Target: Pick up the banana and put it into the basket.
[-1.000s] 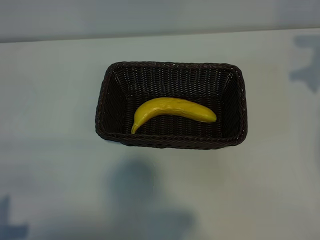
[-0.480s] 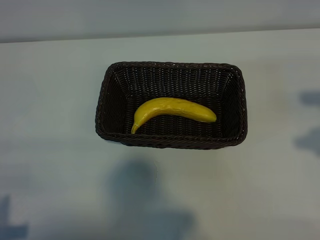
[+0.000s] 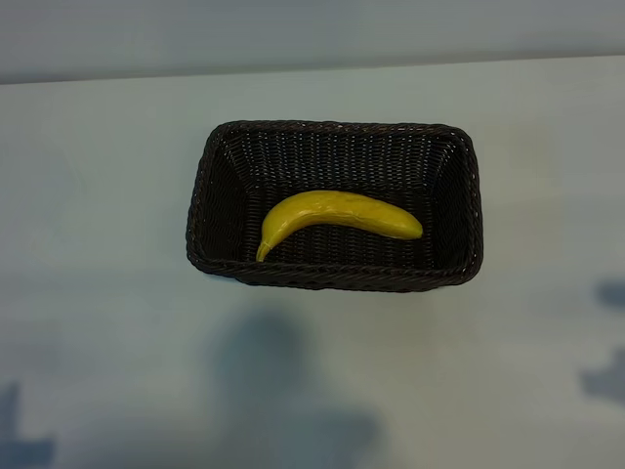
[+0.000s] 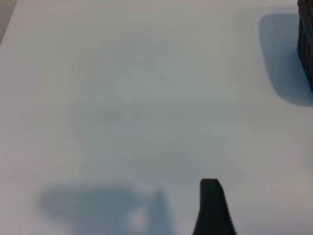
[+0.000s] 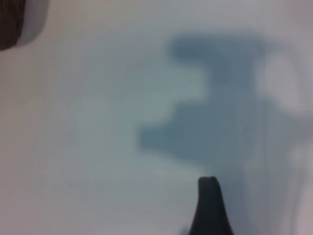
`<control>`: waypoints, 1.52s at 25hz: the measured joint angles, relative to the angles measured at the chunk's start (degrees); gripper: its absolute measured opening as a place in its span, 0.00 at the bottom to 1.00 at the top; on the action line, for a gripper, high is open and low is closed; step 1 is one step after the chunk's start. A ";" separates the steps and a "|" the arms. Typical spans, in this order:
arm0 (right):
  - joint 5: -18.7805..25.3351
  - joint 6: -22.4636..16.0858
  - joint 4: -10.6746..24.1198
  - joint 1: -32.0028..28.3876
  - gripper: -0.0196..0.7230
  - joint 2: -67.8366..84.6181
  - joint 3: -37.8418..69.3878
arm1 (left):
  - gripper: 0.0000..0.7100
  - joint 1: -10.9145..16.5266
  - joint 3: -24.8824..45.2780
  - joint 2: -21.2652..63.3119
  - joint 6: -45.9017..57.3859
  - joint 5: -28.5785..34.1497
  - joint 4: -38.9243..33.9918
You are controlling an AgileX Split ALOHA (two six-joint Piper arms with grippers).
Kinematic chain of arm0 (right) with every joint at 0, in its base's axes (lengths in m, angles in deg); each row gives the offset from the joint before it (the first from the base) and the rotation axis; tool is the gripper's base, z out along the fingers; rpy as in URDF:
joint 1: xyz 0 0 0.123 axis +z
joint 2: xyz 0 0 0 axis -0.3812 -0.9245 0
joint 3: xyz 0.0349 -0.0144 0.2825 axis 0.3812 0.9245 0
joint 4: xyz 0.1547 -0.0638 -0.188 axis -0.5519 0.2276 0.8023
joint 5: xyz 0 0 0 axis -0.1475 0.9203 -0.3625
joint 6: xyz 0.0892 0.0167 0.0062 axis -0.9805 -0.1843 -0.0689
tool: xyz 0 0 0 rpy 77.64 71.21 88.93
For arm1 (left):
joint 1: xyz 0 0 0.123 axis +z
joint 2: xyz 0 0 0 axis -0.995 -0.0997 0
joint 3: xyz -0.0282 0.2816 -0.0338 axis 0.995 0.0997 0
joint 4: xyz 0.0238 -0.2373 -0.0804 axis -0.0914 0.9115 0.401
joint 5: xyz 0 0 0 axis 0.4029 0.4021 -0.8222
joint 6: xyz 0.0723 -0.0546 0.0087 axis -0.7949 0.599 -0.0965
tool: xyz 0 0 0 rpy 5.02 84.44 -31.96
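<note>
The yellow banana (image 3: 337, 217) lies curved on the floor of the dark brown wicker basket (image 3: 332, 278), stem end toward the left. The basket stands in the middle of the pale table. Neither arm shows in the exterior view. In the left wrist view my left gripper (image 4: 158, 215) hangs open over bare table, one dark finger (image 4: 211, 208) showing and the basket's edge (image 4: 306, 44) far off. My right gripper (image 5: 158, 215) is also open over bare table, one finger (image 5: 209, 208) visible, a basket corner (image 5: 12, 22) at the frame's edge. Nothing is held.
The pale table (image 3: 107, 322) spreads on all sides of the basket. Soft arm shadows (image 3: 610, 366) fall at the right edge and near the front. The table's far edge (image 3: 312, 66) runs behind the basket.
The shadow at the right edge of the exterior view has slid from beside the basket's far end toward the near side. Banana and basket have not moved.
</note>
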State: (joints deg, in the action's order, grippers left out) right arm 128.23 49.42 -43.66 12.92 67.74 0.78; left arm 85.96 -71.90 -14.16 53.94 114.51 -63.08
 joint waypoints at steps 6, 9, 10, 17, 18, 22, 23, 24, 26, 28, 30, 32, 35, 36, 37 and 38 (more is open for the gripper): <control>-2.32 -1.95 0.49 0.00 0.72 10.65 2.86 | 0.72 0.00 0.00 0.00 0.00 0.00 -0.04; -2.45 -2.01 0.88 0.00 0.72 15.27 2.86 | 0.72 0.00 0.00 0.00 0.00 0.00 -0.04; -2.45 -2.06 0.93 0.00 0.72 16.47 2.86 | 0.72 0.00 0.00 0.00 0.00 0.00 -0.04; -2.40 -2.06 0.93 0.00 0.72 22.43 2.86 | 0.72 0.00 0.00 0.00 0.00 -0.04 -0.04; -2.40 -2.06 0.93 0.06 0.72 22.43 2.86 | 0.72 0.00 0.00 0.00 0.00 -0.04 -0.04; -2.45 -2.39 0.93 1.51 0.72 22.43 2.86 | 0.72 0.00 0.00 0.00 0.00 -0.04 -0.04; -2.45 -2.39 0.93 1.89 0.72 22.43 2.86 | 0.72 0.00 0.00 0.00 0.00 -0.04 -0.04; -2.45 -2.39 0.93 2.02 0.72 22.43 2.86 | 0.72 0.00 0.00 0.00 0.00 -0.04 -0.04; -2.45 -2.42 0.93 2.14 0.72 22.43 2.86 | 0.72 0.00 0.00 0.00 0.00 -0.04 -0.04; -2.45 -2.42 0.93 2.14 0.72 22.43 2.86 | 0.72 0.00 0.00 0.00 0.00 -0.04 -0.04; -2.45 -2.46 0.93 2.14 0.72 22.43 2.86 | 0.72 0.00 0.00 0.00 0.00 -0.04 -0.04; -2.45 -2.46 0.93 2.14 0.72 22.43 2.86 | 0.72 0.00 0.00 0.00 0.00 -0.04 -0.04; -2.45 -2.46 0.93 2.14 0.72 22.43 2.86 | 0.72 0.00 0.00 0.00 0.00 -0.04 -0.04; -2.45 -2.46 0.93 2.14 0.72 22.43 2.86 | 0.72 0.00 0.00 0.00 0.00 -0.04 -0.04; -2.45 -2.46 0.93 2.14 0.72 22.43 2.86 | 0.72 0.00 0.00 0.00 0.00 -0.04 -0.04; -2.45 -2.46 0.93 2.14 0.72 22.43 2.86 | 0.72 0.00 0.00 0.00 0.00 -0.04 -0.04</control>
State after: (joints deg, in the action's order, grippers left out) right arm 125.78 46.96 -42.73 15.06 90.18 3.63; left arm 85.96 -71.90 -14.16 53.94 114.46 -63.12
